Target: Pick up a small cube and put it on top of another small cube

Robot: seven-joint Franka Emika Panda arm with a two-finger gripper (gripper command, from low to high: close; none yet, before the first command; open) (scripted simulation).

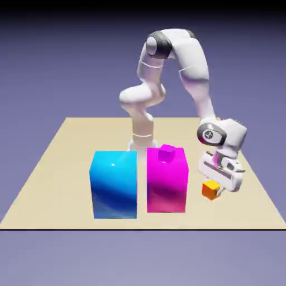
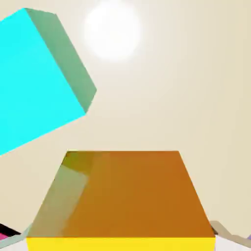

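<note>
The small cube (image 1: 210,190), orange with a yellowish face, is at the exterior view's right, beside the magenta block. My gripper (image 1: 217,182) comes down on it from the upper right. In the hand view the orange cube (image 2: 132,196) fills the lower half between my grey fingertips (image 2: 226,232), and my gripper (image 2: 120,241) is shut on it. A tiny teal cube (image 2: 34,78) lies on the table at the hand view's upper left; the exterior view does not show it. A tiny purple cube (image 1: 166,152) sits on top of the magenta block.
A big blue block (image 1: 114,184) and a big magenta block (image 1: 166,187) stand side by side in the middle of the tan table (image 1: 61,162). The arm arches over from the far edge to the right of the magenta block.
</note>
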